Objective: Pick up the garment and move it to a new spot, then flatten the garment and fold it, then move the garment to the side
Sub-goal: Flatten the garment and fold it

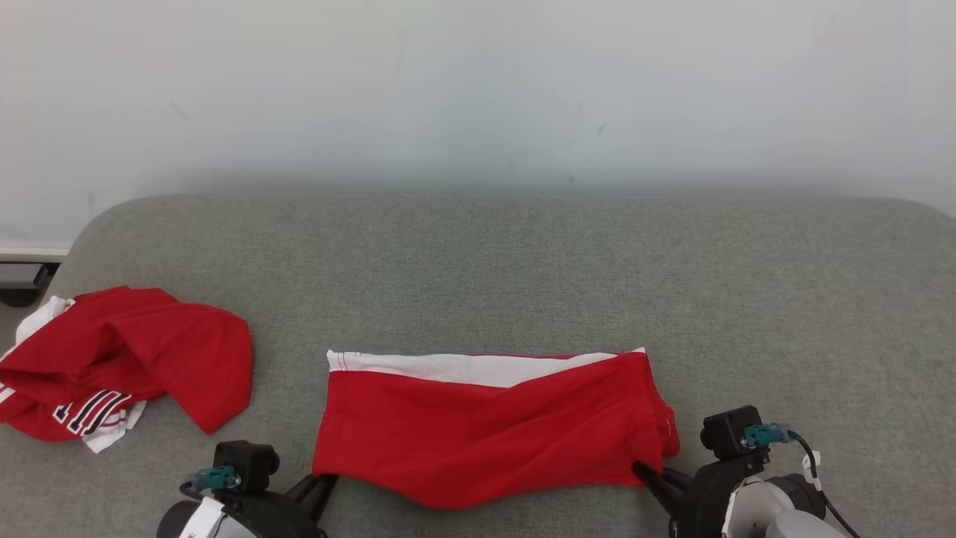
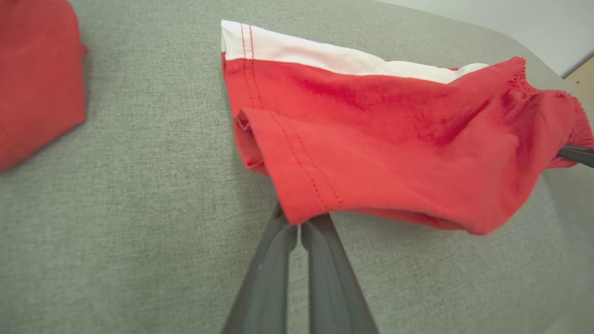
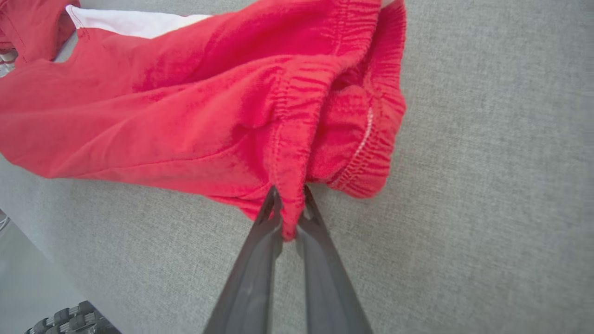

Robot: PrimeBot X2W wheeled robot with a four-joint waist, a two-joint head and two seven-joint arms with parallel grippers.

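The only writing is dark block lettering with a white outline on a crumpled red and white shirt (image 1: 127, 359) at 8 o'clock on the grey padded worktop (image 1: 523, 261). Folds cut through the letters, so they cannot be read. The red shorts (image 1: 485, 426) with a white side stripe lie spread out at 6 o'clock, near the front edge, well apart from the shirt. The left tool (image 1: 323, 478) is clenched on the hem corner at the shorts' 8 o'clock, and cloth covers its tips in the left wrist view (image 2: 299, 225). The right tool (image 1: 644, 472) is clenched on the gathered waistband at the shorts' 4 o'clock, with a fold of fabric pinched between its fingers (image 3: 288, 204). A pale wall (image 1: 478, 90) stands behind at 12 o'clock.
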